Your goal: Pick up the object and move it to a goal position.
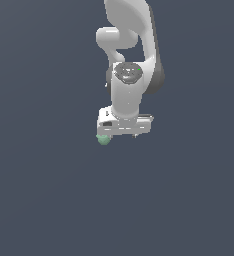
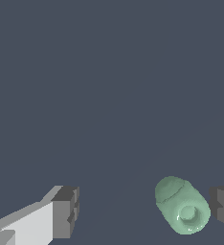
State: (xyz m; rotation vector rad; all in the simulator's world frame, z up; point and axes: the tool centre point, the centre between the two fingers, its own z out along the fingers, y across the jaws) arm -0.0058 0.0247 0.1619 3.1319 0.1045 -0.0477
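Note:
The object [image 1: 103, 139] is a small pale mint-green blob lying on the dark floor, just under the end of the white gripper hand that is on the exterior view's left. In the wrist view the object [image 2: 182, 206] looks like a short rounded capsule with a ringed end. My gripper [image 1: 119, 135] hangs low over the floor, pointing down. In the wrist view the gripper [image 2: 145, 210] is open, its two dark fingertips [image 2: 66, 210] set wide apart. The object lies between them, close to one pad and apart from the other. Neither pad visibly touches it.
A plain dark grey-blue floor fills both views. The white arm [image 1: 129, 60] rises behind the gripper toward the top of the exterior view. No goal marker shows.

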